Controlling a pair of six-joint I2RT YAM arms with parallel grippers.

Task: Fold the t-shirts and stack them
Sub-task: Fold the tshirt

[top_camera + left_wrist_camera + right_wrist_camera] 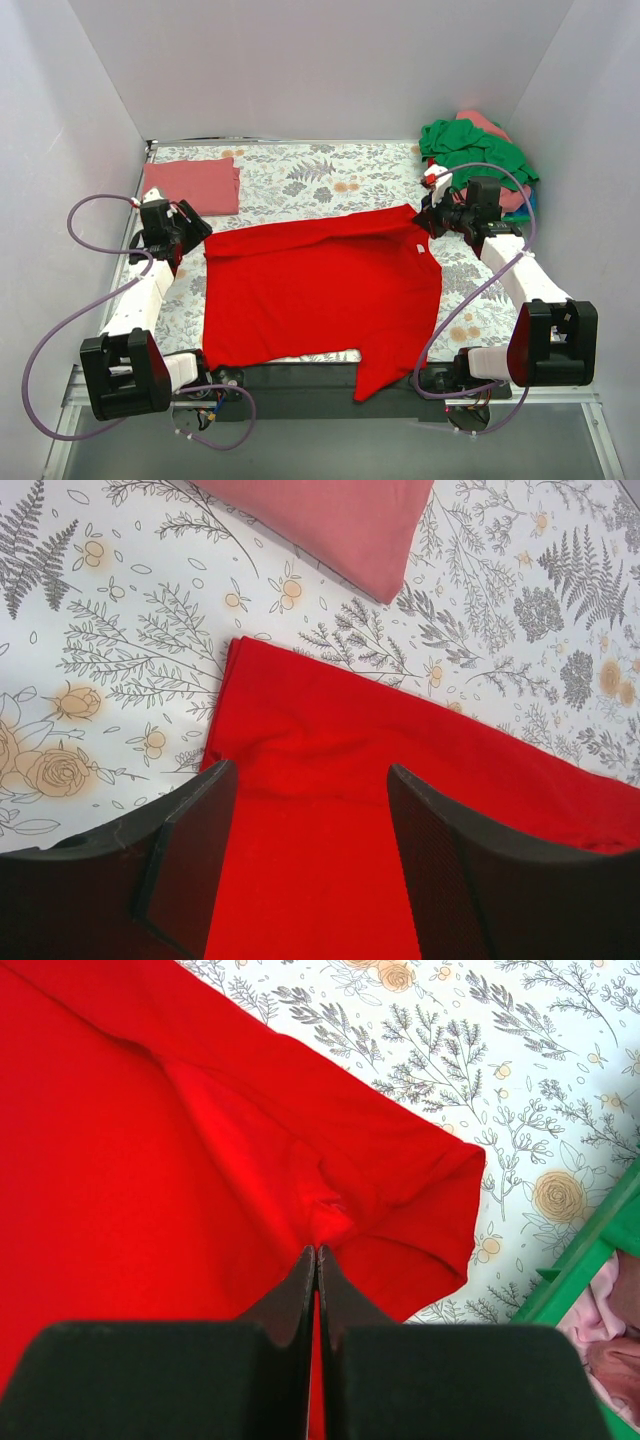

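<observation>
Worktop [300, 175]: red t-shirt [320, 290] spread flat mid-centre for folding. Unfolded heap [475, 150] far right, feedstock. Folded salmon tee [192, 185] far left, likely the stack base. Right tool [316, 1255] clamped on the shirt's shoulder; left tool [310, 780] agape over the opposite corner, empty.

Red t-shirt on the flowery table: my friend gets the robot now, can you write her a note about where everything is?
Left gripper: jaws open over the red t-shirt's far left corner, holding nothing.
Right gripper: jaws shut on the red t-shirt's far right corner.
Done: one salmon-pink t-shirt lies folded at the far left.
Left: fold the red one, now spread wide mid-table, and stack it. Then do the heap at the far right, a green t-shirt on top with pink cloth under it.
</observation>
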